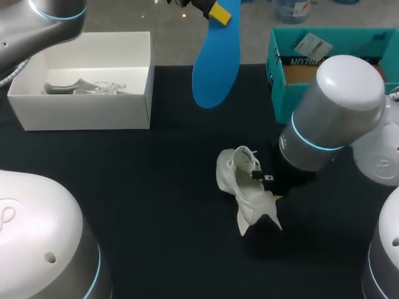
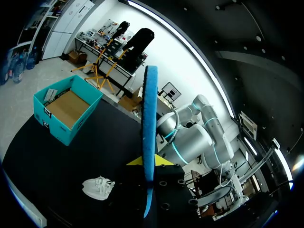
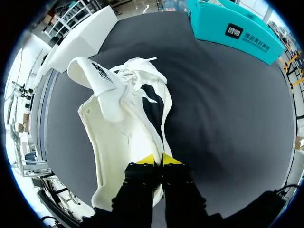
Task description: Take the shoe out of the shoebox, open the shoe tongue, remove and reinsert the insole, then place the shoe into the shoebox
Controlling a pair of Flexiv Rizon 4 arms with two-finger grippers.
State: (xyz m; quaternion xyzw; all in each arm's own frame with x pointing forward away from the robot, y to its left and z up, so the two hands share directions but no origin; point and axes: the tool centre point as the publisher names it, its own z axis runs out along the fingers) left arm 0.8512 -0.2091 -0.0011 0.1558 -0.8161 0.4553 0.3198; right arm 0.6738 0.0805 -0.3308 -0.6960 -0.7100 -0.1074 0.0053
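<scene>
The blue insole [image 1: 216, 59] hangs upright high over the table's far middle, pinched at its top end by my left gripper [image 1: 218, 12]. The left wrist view sees the insole [image 2: 149, 133] edge-on, with my left gripper [image 2: 149, 162] shut on it. The white shoe [image 1: 245, 182] is held up over the black table right of centre. My right gripper [image 1: 273, 194] is shut on the shoe's side wall. In the right wrist view the shoe [image 3: 124, 126] stretches ahead of my right gripper [image 3: 158, 159], its tongue [image 3: 95, 78] pulled forward and the opening showing dark.
A white shoebox [image 1: 81, 112] stands open at the far left with a second white shoe [image 1: 87, 87] inside. A teal box [image 1: 277, 81] stands open at the far right. Bare black table [image 1: 156, 187] lies between them.
</scene>
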